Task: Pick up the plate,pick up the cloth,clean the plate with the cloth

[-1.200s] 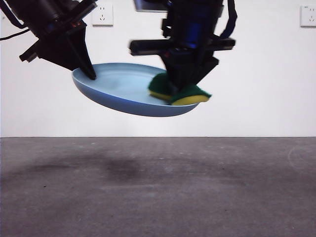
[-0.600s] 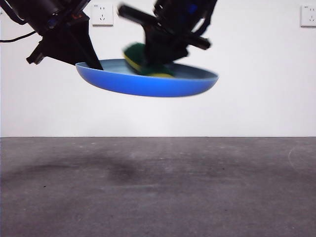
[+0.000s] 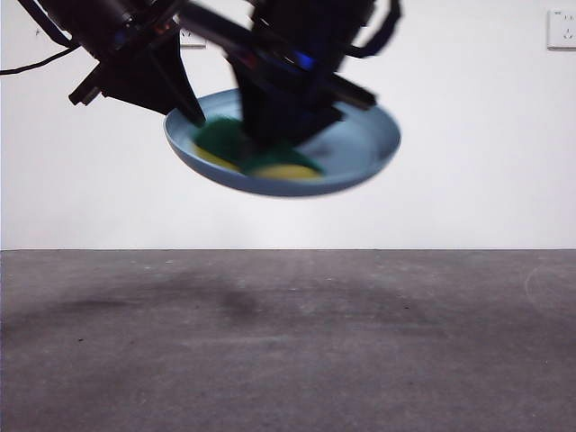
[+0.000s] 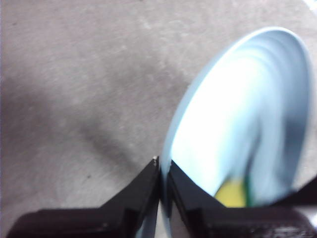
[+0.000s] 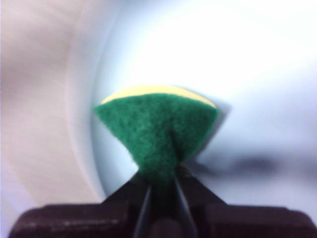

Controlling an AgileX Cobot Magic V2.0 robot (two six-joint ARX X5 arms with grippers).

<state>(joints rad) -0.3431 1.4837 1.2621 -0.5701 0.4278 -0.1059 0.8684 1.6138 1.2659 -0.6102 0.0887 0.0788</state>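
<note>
Since the earlier front views, the plate (image 3: 360, 144) has tipped so that its inner face turns toward the camera, and the cloth (image 3: 238, 148) has swept from the right rim across to the left half of the dish. Both objects hang in the upper centre of the front frame, well above the grey table (image 3: 288, 342). At the upper left, the left gripper (image 4: 162, 171) has its 2 jaws pinched on the plate's rim, which suggests an edge hold chosen to leave the whole inner face free for wiping. Centre frame, the right gripper (image 5: 161, 181) has its jaws clamped on the cloth, squeezing the green scouring layer into a fold, with the yellow sponge showing beyond it. The cloth appears pressed against the plate's inner surface, though motion blur hides the exact contact. The tilt presumably presents the dish toward the wiping arm. Judged from this, the cleaning stroke is under way, with both pick-ups complete.
</note>
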